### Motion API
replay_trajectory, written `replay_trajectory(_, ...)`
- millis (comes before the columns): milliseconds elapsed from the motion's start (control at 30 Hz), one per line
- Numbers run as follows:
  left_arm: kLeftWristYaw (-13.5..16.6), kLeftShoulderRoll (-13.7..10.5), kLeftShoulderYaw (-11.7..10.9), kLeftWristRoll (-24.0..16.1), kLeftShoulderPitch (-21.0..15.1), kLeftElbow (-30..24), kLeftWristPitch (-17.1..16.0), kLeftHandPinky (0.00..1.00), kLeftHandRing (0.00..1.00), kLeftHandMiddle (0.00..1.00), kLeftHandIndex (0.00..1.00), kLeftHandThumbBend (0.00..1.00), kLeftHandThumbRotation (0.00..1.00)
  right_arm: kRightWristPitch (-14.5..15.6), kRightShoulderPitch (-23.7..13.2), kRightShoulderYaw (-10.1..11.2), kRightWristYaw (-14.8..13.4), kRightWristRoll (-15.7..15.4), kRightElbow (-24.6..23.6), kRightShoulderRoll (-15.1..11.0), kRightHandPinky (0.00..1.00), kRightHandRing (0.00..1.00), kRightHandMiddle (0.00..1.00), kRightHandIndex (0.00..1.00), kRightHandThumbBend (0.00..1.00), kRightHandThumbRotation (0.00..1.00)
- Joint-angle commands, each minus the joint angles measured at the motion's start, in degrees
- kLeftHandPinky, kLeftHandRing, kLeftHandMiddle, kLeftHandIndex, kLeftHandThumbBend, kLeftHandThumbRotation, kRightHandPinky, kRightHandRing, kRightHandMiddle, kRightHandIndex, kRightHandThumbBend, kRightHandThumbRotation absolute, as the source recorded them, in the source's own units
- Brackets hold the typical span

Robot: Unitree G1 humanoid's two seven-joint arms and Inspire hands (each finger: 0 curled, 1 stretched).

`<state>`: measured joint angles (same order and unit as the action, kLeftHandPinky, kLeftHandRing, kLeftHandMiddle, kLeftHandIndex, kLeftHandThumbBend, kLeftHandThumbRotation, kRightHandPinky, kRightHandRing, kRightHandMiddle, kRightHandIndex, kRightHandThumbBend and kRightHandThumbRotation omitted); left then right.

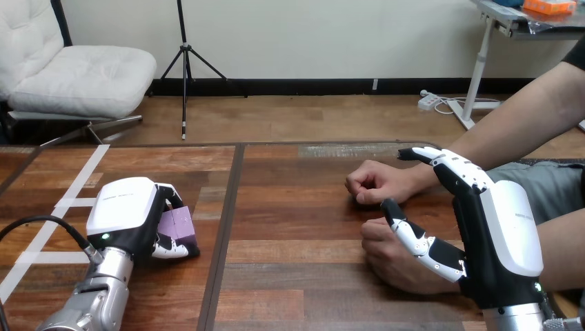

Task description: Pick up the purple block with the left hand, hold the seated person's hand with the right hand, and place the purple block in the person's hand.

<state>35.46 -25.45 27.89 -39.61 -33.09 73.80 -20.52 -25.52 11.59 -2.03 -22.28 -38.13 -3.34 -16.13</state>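
**Purple block in our left fingers**

Our left hand [127,214], lower left, has its fingers curled round the small purple cube-shaped block [178,222]. It looks light, rigid and smooth, so flat opposite faces suit us best. Our right hand [500,234], lower right, is open with its fingers curved, with its thumb over the person's nearer hand [390,262]. That hand and the farther fist [376,183] on the brown wooden table [296,276] are both closed, so we judge there is no open palm yet.

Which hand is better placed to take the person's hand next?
Right: the right hand stands open beside the person's nearer hand, thumb over it. The left hand is far off, curled round the block.
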Motion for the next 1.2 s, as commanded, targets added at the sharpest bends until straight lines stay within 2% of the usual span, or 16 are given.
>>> replay_trajectory(0,-0.12,1.64,0.24,-0.02,1.14,1.44,-0.4,0.37,0.44,0.51,0.52,0.48,0.07,-0.19,-1.35,0.84,0.2,0.27,-2.65,-0.86,0.82,0.83,0.8,0.75,0.43,0.48)
replay_trajectory(700,0.76,2.76,0.24,0.74,1.72,1.62,-1.32,0.36,0.43,0.51,0.52,0.48,0.1,-0.45,-1.0,1.0,0.23,0.45,-3.04,-0.97,0.82,0.84,0.8,0.76,0.43,0.47)
replay_trajectory(1167,-1.7,2.85,1.51,-0.42,1.16,1.94,0.56,0.36,0.43,0.5,0.52,0.48,0.12,-0.07,-0.96,0.91,0.43,-0.03,-3.18,-0.99,0.82,0.83,0.8,0.76,0.44,0.48)
